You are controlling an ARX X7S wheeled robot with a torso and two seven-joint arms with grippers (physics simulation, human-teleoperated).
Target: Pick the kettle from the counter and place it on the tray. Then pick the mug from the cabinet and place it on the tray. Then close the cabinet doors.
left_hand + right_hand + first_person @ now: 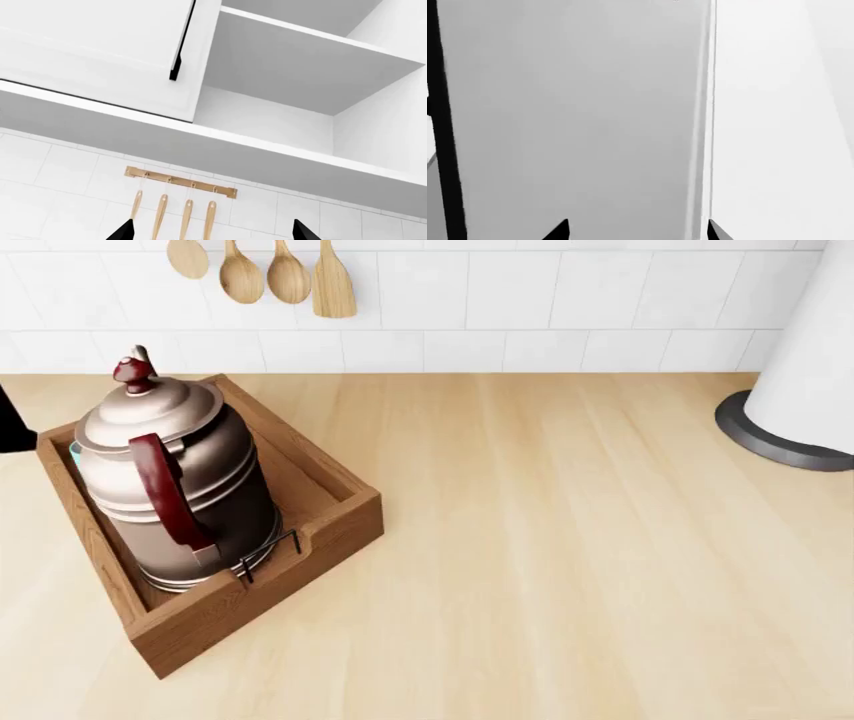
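The copper kettle (174, 475) with its dark red handle and red knob stands upright inside the brown wooden tray (327, 510) on the beige counter (574, 540). A turquoise sliver (74, 452), probably the mug, peeks out behind the kettle at the tray's left. In the left wrist view, my left gripper (213, 231) is open and empty, pointing up at the white cabinet (300, 65). A door (100, 50) with a black handle (179, 55) covers one part, and the part beside it shows a bare shelf. My right gripper (637, 231) is open, close to a flat grey panel (574, 110).
Wooden utensils (267, 270) hang on the white tiled wall above the counter, from a brass rail (180, 181). A white cylinder on a dark grey base (801, 390) stands at the counter's right. A black bar (444, 125) runs along the grey panel's edge.
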